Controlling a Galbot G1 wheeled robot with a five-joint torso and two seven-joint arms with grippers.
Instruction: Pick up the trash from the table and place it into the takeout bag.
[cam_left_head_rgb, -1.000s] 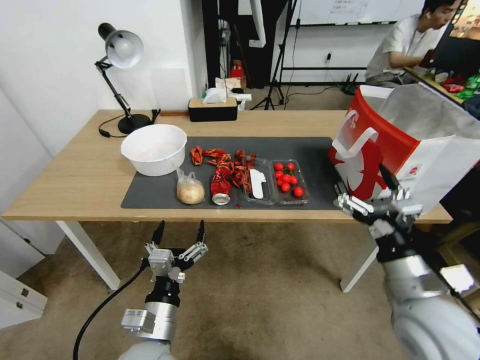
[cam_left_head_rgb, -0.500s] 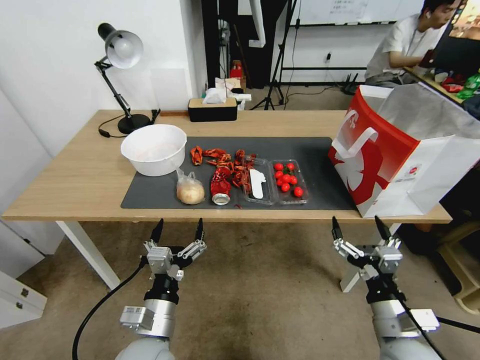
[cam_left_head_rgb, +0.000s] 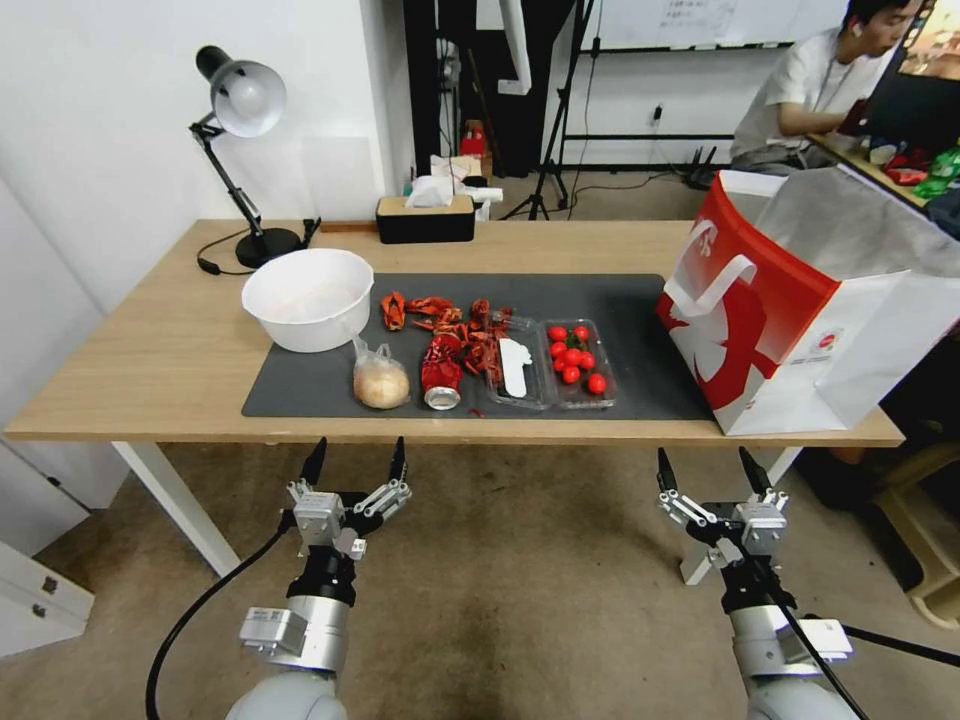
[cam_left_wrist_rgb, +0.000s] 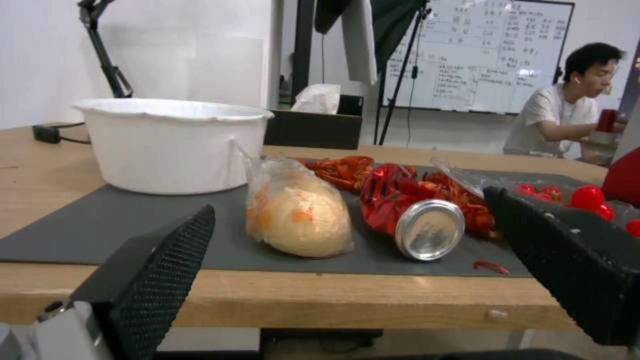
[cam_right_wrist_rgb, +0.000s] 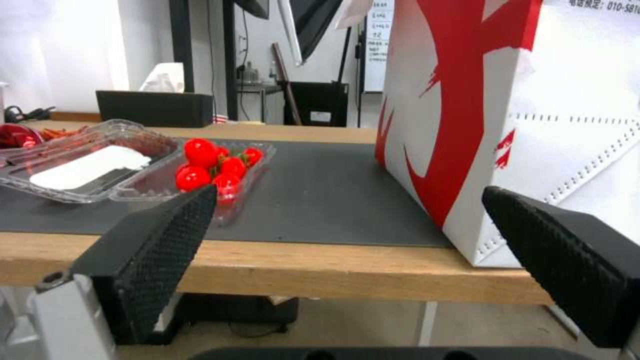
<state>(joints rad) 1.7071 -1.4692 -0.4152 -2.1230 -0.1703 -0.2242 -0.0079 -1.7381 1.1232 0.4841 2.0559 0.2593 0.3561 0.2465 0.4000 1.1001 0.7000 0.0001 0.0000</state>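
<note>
On the table (cam_left_head_rgb: 150, 370), a round bun in a clear bag (cam_left_head_rgb: 381, 383) lies on the dark mat (cam_left_head_rgb: 620, 300), with a crushed red can (cam_left_head_rgb: 441, 372) right beside it. The left wrist view shows the bun (cam_left_wrist_rgb: 300, 215) and the can (cam_left_wrist_rgb: 413, 220) straight ahead, past the table's front edge. The red-and-white takeout bag (cam_left_head_rgb: 800, 310) stands open at the table's right end and rises close in the right wrist view (cam_right_wrist_rgb: 507, 100). My left gripper (cam_left_head_rgb: 358, 455) and right gripper (cam_left_head_rgb: 704, 465) both hang open and empty, a little above table-top height and in front of the table's edge.
A large white bowl (cam_left_head_rgb: 308, 298) sits behind the bun. Red shell scraps (cam_left_head_rgb: 450, 315), a clear tray (cam_left_head_rgb: 515, 370) and a tray of cherry tomatoes (cam_left_head_rgb: 575, 365) lie mid-mat. A desk lamp (cam_left_head_rgb: 240, 110) and tissue box (cam_left_head_rgb: 425, 218) stand at the back.
My right arm has dropped from beside the takeout bag to in front of the table's front edge and drifted slightly left. The left arm has stayed put.
</note>
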